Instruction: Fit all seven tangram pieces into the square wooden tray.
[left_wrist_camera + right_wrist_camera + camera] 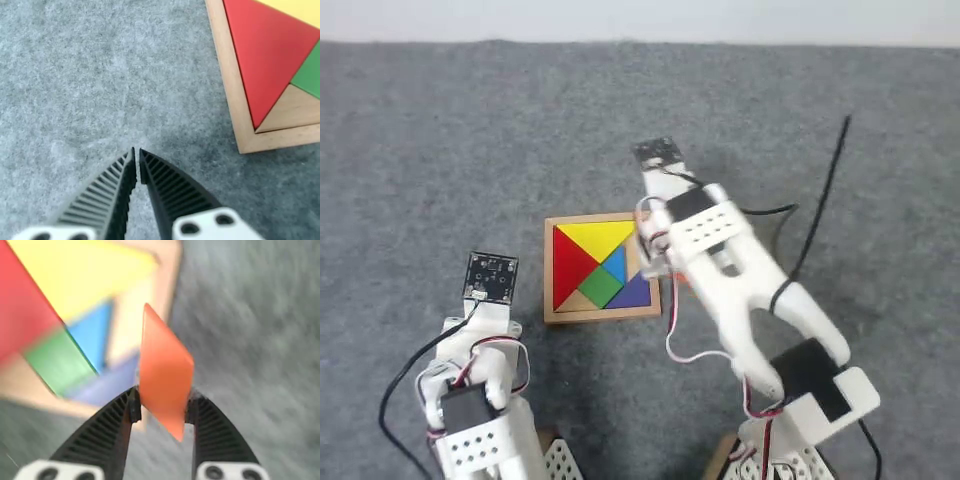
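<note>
Your right jaws pinch the orange piece [165, 380], holding it over the right rim of the wooden tray [549, 270], which sits about midway between the table's [440, 150] left and right edges. Inside the tray, the yellow triangle [595, 238] lies along the far side and the red triangle [570, 265] along the left; the green square [601, 286], blue triangle [616, 264] and purple piece [634, 292] fill towards the near-right corner; bare wood shows at the near-left corner. Your left jaws are pressed together on nothing, low over the table near the tray's near-left corner.
</note>
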Robot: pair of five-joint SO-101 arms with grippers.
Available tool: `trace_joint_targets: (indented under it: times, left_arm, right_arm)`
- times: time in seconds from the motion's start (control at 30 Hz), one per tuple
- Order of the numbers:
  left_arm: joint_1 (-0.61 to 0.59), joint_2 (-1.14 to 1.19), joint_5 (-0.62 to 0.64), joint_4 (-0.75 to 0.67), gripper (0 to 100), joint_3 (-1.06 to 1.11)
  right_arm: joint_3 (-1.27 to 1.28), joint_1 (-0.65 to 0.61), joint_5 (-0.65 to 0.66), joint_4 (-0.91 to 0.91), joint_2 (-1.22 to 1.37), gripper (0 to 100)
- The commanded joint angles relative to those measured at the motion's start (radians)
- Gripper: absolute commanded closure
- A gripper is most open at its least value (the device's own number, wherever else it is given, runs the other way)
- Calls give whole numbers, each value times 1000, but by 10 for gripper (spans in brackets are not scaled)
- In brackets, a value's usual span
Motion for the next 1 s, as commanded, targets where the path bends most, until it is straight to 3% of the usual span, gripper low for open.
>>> trace_joint_targets:
  times: [0.0, 0.23, 0.67, 0.87, 0.97]
  left_arm:
    - [-3, -21, -5, 3, 985, -10]
    - [-3, -21, -5, 3, 985, -10]
    - [-3, -21, -5, 3, 985, -10]
    - [-3, -21, -5, 3, 985, -10]
    - [-3, -21, -5, 3, 985, -10]
  right_arm:
    - [-55, -47, -137, -145, -22, 912]
    - [-81, -77, -245, -200, 88, 912]
    - [-305, -81, -302, 13, 277, 908]
    - [-385, -87, -273, 140, 280, 908]
    - [-387, -85, -95, 191, 280, 907]
